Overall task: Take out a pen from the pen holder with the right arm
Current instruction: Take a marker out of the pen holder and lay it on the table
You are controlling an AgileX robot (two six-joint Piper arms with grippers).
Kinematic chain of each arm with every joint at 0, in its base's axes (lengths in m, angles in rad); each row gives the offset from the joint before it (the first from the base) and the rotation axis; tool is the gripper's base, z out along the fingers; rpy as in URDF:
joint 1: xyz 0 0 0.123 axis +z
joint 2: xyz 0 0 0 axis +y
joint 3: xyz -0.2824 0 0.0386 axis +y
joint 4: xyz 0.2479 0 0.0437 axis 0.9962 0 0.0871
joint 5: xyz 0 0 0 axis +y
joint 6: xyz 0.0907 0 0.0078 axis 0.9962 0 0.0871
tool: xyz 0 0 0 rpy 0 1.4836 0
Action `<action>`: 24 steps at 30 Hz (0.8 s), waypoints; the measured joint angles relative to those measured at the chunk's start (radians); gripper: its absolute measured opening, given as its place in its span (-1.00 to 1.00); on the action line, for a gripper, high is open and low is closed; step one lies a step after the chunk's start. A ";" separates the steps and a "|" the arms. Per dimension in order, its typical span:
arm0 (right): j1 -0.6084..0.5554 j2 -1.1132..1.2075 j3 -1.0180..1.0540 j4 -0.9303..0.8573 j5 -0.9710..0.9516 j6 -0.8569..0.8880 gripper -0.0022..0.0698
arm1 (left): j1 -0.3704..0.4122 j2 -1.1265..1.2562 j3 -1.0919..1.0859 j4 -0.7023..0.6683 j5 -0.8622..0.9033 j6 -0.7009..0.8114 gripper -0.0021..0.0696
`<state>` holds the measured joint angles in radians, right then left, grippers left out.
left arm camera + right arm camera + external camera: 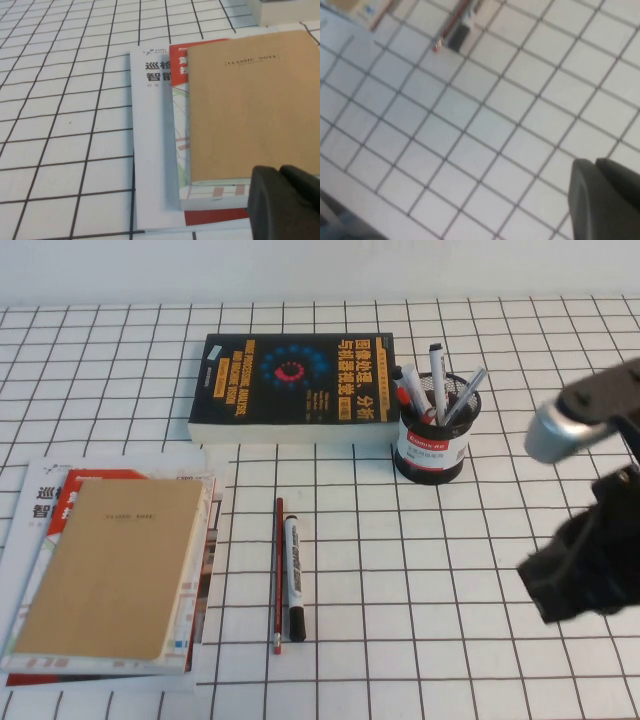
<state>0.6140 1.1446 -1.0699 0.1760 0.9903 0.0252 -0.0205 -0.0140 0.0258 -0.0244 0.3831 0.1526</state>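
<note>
The left gripper [280, 175], dark fingers pressed together on nothing, is seen by a matte tan notebook [110, 565] stacked on glossy booklets [40, 500]. A slim red pencil [278, 575] and a marker [294, 580] are laid side by side. Pens [438, 380] are stood in the round black mesh pen holder [432, 445]. The right gripper [595, 172] is closed tight and empty over the gridded table [420, 590], well apart from the holder.

Raised overview of table [450, 570]; left wrist close above notebook [250, 110], right above bare grid.
</note>
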 joint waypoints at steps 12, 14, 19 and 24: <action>0.000 -0.052 0.117 -0.079 0.086 0.000 -0.98 | 0.000 0.000 0.000 0.001 0.000 0.000 -0.95; 0.000 -0.052 0.145 -0.092 0.034 0.000 -0.98 | 0.000 0.000 0.000 0.001 0.000 0.000 -0.95; -0.027 -0.114 0.271 -0.176 -0.183 0.000 -0.98 | 0.000 0.000 0.000 0.001 0.000 0.000 -0.95; -0.174 -0.261 0.496 -0.185 -0.456 0.000 -0.98 | 0.000 0.000 0.000 0.001 0.000 0.000 -0.95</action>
<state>0.4400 0.8832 -0.5737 -0.0091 0.5339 0.0252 -0.0205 -0.0140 0.0258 -0.0236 0.3831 0.1526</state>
